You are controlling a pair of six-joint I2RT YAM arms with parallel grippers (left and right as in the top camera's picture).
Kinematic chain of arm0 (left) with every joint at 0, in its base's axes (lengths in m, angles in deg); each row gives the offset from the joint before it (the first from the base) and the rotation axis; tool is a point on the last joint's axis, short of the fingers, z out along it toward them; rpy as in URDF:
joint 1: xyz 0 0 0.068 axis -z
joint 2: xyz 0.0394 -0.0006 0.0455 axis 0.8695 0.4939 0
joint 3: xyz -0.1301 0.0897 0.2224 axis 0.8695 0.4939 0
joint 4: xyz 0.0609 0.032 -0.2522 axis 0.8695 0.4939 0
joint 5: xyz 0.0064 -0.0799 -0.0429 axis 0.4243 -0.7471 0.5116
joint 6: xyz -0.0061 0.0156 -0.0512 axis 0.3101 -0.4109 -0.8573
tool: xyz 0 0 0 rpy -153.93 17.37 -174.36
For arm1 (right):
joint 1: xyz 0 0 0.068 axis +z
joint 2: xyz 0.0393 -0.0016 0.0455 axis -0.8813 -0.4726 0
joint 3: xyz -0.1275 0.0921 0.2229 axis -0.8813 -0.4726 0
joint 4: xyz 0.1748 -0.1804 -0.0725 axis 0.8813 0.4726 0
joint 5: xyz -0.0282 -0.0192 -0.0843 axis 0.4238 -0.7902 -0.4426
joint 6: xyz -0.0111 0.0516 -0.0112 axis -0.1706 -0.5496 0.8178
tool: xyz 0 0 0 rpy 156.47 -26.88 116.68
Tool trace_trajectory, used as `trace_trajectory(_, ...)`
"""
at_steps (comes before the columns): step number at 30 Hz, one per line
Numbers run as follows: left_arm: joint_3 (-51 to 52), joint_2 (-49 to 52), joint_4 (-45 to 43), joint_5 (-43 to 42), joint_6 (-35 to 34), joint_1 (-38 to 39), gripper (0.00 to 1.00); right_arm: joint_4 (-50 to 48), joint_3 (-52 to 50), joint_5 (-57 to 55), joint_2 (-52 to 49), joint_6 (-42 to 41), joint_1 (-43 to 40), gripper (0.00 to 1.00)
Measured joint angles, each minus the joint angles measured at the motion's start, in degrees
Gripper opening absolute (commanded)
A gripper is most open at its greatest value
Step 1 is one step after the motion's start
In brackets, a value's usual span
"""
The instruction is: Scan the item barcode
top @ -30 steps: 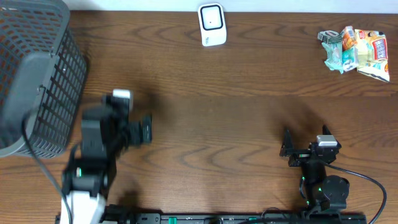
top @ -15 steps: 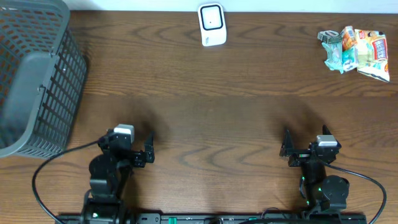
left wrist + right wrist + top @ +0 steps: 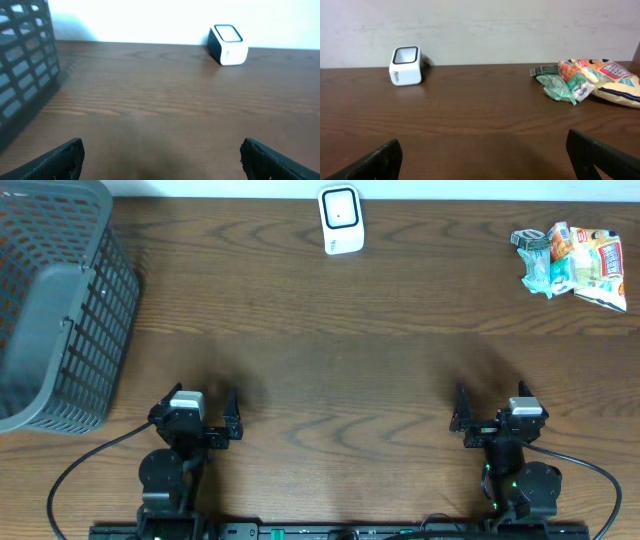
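Left hand (image 3: 196, 420), right hand (image 3: 497, 424) spread — boxy white scanner (image 3: 340, 218), crinkly packets (image 3: 572, 262), wood-grain table (image 3: 350, 350).

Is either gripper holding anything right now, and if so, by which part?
Nothing is held. The left gripper and right gripper are both open with nothing between their fingers. The snack packets lie far from both.

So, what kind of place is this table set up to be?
Probably a mock shop checkout in a lab. On the wooden table a small white barcode scanner stands at the far edge, a pile of snack packets lies at the far right, and a grey plastic shopping basket sits at the left.
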Motion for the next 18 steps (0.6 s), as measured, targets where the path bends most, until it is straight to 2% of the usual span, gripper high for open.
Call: trace_trajectory(18, -0.04, -5.99, 0.22, 0.68, -0.79, -0.22, 0.98, -0.02, 0.0, 0.0, 0.0, 0.02, 0.0, 0.99)
